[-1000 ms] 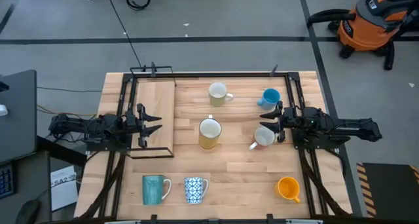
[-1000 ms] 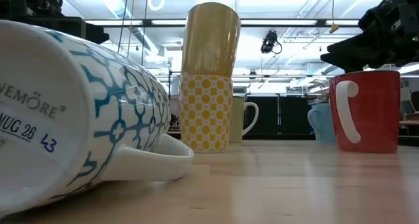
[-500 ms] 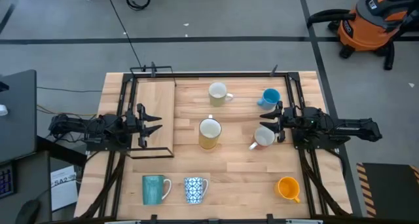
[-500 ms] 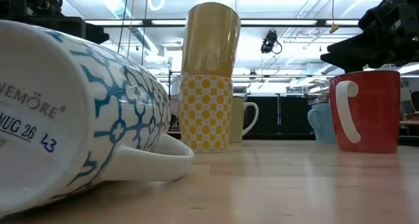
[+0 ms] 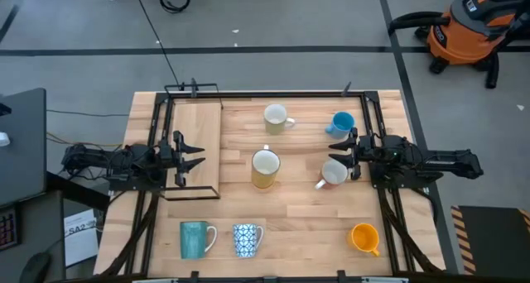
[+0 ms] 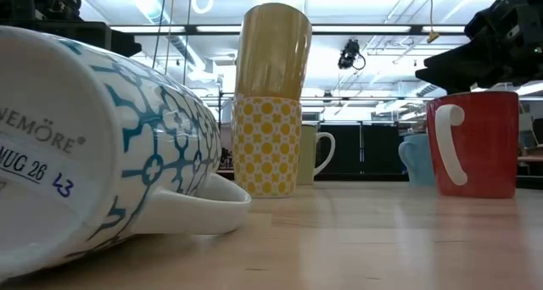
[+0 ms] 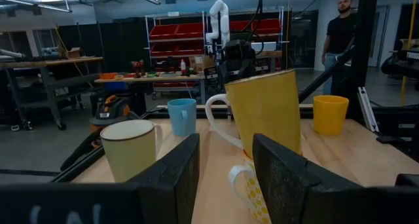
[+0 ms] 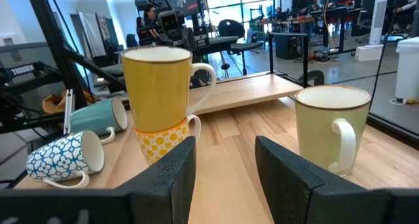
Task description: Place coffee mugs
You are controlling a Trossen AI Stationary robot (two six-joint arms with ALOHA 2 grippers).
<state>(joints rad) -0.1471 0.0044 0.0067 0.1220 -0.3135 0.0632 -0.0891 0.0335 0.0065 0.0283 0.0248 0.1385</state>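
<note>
Wooden table (image 5: 298, 208) in a workshop, mugs spread across it, both arms parked at the sides.

Left gripper (image 5: 195, 157) and right gripper (image 5: 341, 157) both hang apart, holding nothing. A yellow mug (image 5: 265, 167) stands stacked on another mid-table, a red mug (image 5: 334, 174) just beside the right gripper. Likely stiff, glazed, slippery and breakable: pinch the rim wall or handle.

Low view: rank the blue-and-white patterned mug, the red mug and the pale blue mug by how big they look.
1. Blue-and-white patterned ceramic mug, lying on its side; nearness to the camera inflates it.
2. Red mug with a white handle.
3. Pale blue mug, farther back and partly hidden behind the red one.
</note>
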